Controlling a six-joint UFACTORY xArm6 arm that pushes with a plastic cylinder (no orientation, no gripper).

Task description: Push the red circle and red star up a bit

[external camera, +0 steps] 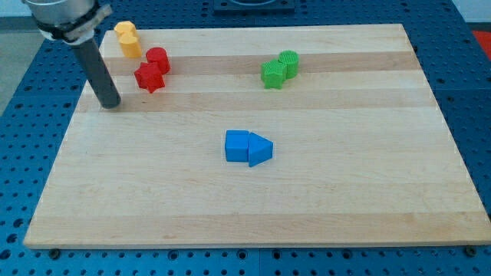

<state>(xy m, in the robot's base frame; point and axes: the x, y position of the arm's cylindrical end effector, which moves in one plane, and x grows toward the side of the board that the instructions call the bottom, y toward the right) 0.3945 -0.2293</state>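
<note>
My tip (111, 103) on bench (322, 199), left of and just below red star (149, 77); red circle (158, 59) touches star's upper right. No claw fitted.

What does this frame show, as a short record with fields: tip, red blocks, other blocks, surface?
tip: my tip rests on the board at the view's left, left of and slightly below the red star, apart from it
red blocks: red star and red circle touching, circle above and to the right
yellow blocks: two yellow blocks together near the top left corner, close to the red circle
green blocks: green star and green circle touching, upper right of centre
blue blocks: blue cube and blue triangle together near the centre
surface: wooden board
</note>
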